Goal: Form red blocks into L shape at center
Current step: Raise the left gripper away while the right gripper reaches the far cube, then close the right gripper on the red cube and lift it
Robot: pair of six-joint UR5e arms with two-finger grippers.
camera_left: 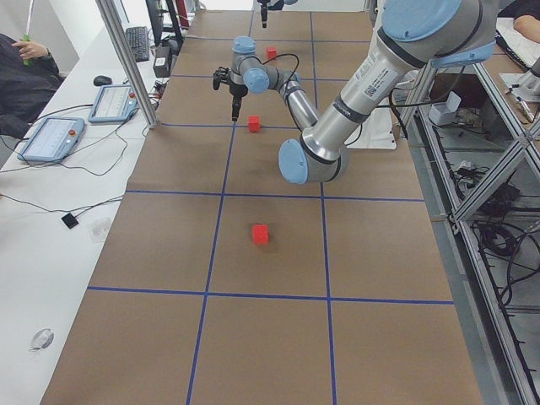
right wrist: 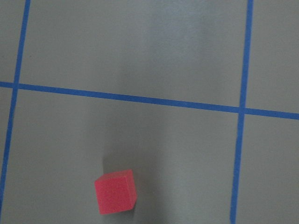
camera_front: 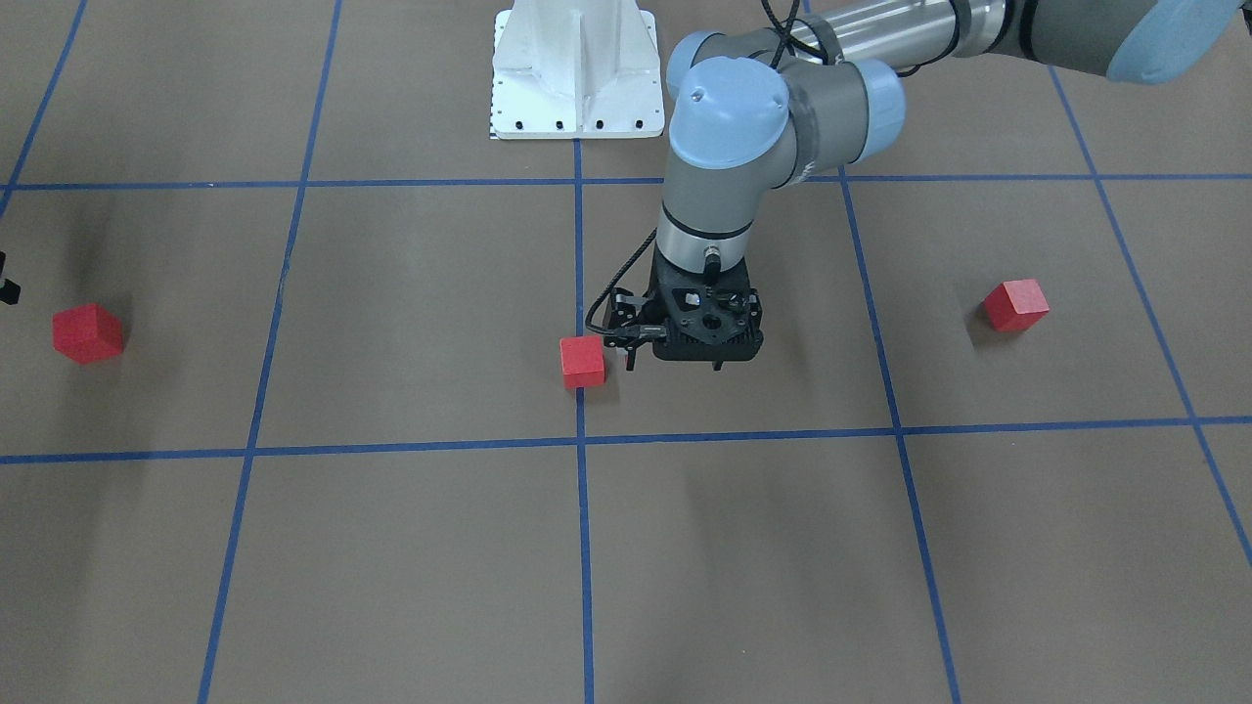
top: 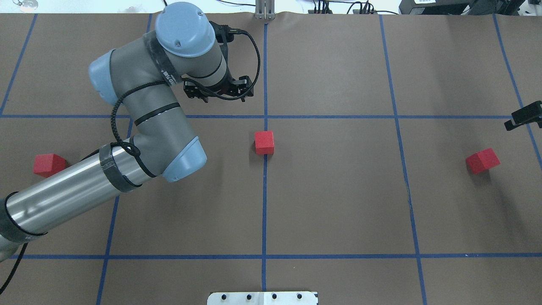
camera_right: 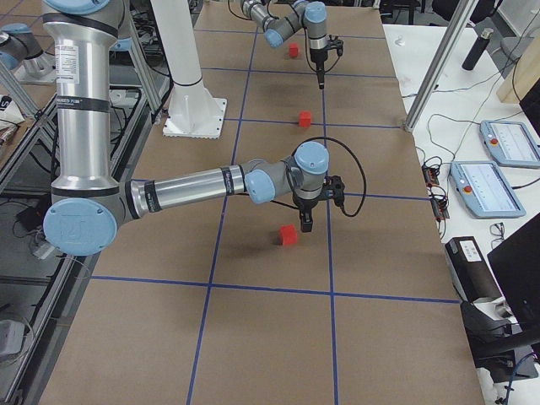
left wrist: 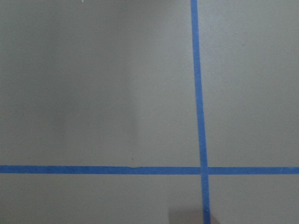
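Note:
Three red blocks lie apart on the brown table. One block (camera_front: 583, 361) (top: 264, 142) sits on the middle blue tape line at the center (top: 283, 178). One (camera_front: 1016, 305) (top: 49, 164) lies on my left side. One (camera_front: 87, 332) (top: 482, 161) (right wrist: 115, 191) lies on my right side. My left gripper (camera_front: 706, 337) (camera_left: 234, 111) hovers beside the middle block without touching it; its fingers are visible under the wrist. My right gripper (top: 524, 117) (camera_right: 305, 224) hangs above the table near the right block. Both grippers are open. The left wrist view shows only tape.
The white metal base (camera_front: 577, 73) (top: 262, 298) stands at the robot's edge on the middle line. Blue tape divides the table into grid squares. A side bench with tablets (camera_left: 51, 139) and an aluminium post (camera_left: 126, 59) borders the far edge.

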